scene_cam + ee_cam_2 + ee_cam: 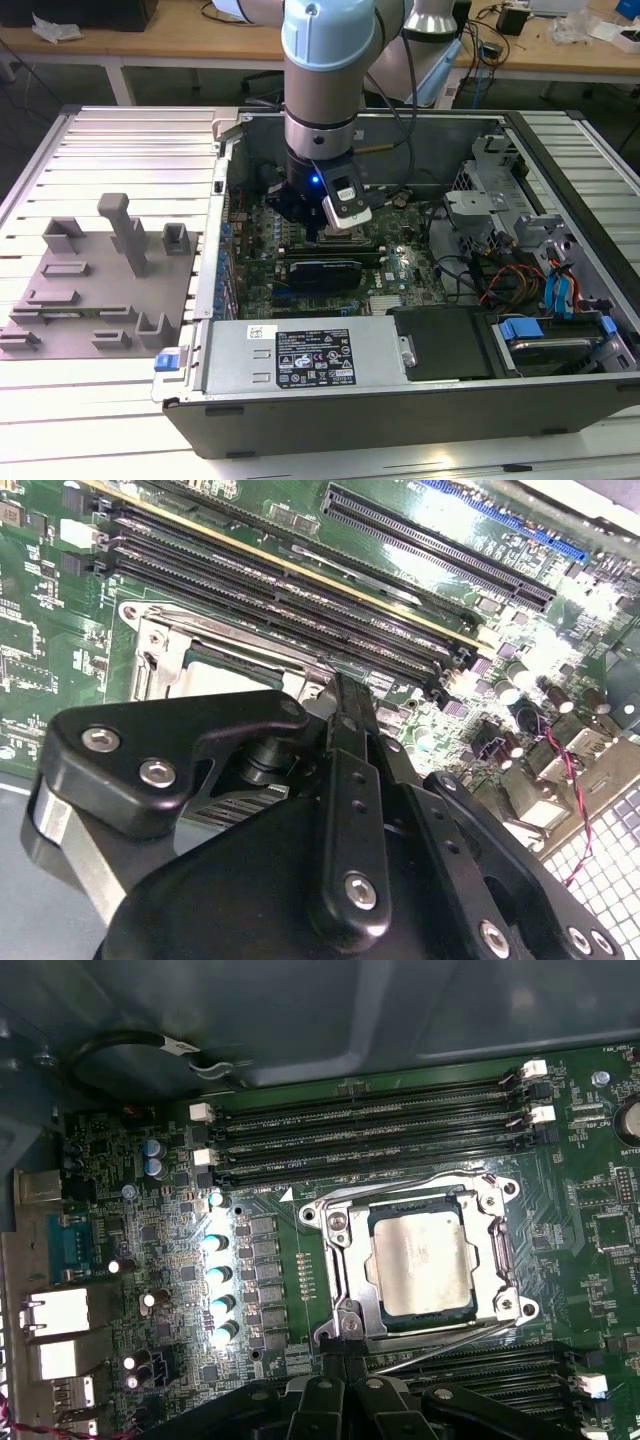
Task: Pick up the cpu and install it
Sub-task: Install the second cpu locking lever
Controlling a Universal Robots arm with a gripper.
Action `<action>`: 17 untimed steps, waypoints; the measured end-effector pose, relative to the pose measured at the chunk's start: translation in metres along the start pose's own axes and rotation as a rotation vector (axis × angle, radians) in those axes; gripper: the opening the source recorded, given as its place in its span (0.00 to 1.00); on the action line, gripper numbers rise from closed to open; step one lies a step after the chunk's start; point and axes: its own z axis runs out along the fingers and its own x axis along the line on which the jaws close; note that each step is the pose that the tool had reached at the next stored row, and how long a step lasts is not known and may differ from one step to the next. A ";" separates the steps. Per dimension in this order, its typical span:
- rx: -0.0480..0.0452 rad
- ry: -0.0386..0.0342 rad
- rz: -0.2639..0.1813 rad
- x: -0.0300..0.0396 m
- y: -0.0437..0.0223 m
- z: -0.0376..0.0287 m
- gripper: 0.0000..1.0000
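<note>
The cpu [422, 1262], a flat square chip with a silvery-grey top, lies inside the socket frame [345, 1250] on the green motherboard [260, 1160]. The socket's metal bracket surrounds it. My gripper [345, 1365] is just beside the socket's edge, fingers pressed together with nothing between them. In the second wrist view the gripper [341, 695] reaches down next to the socket [160, 645], where a strip of the cpu [222, 660] shows. In the exterior view the gripper [312, 228] hangs low inside the open computer case [420, 390], over the board.
Long black memory slots [370, 1130] run beside the socket. A row of capacitors [218, 1280] stands on its other side. On the exterior view's left a grey plastic tray [100, 290] with upright posts sits on the table. Drive cages and cables [520, 250] fill the case's right end.
</note>
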 end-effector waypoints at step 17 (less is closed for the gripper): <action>0.0000 0.0001 0.000 -0.0062 -0.0008 -0.0001 0.11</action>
